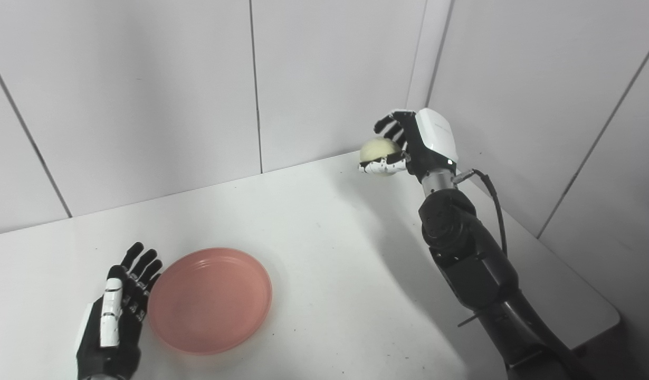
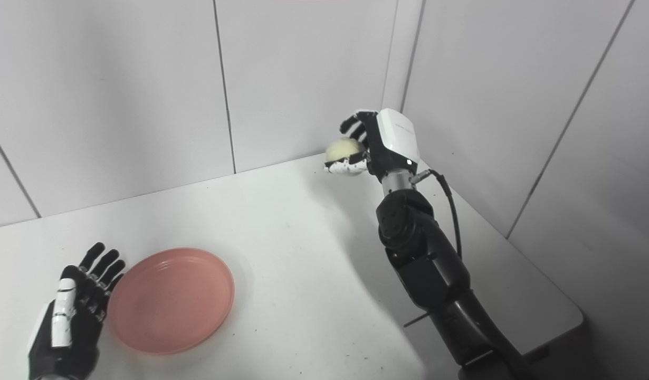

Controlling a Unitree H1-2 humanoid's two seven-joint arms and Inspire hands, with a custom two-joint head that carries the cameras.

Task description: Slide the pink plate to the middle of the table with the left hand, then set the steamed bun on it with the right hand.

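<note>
Pink plate (image 1: 210, 300) sits low on the white counter (image 1: 324, 248), the open left robot hand (image 1: 116, 316) just beside it, so the right robot hand (image 1: 403, 148), closed around the bun (image 1: 378, 149) well above and beyond the plate, should carry it over and lower it gently onto the plate's centre.

A: Plate (image 1: 210, 300)?
B: Pink, round, shallow, empty. Flat on the white table, near-left part, not at centre.
A: Bun (image 1: 378, 149)?
B: Pale yellow-white, round, smooth. Held off the table at the far right, well apart from the plate.
</note>
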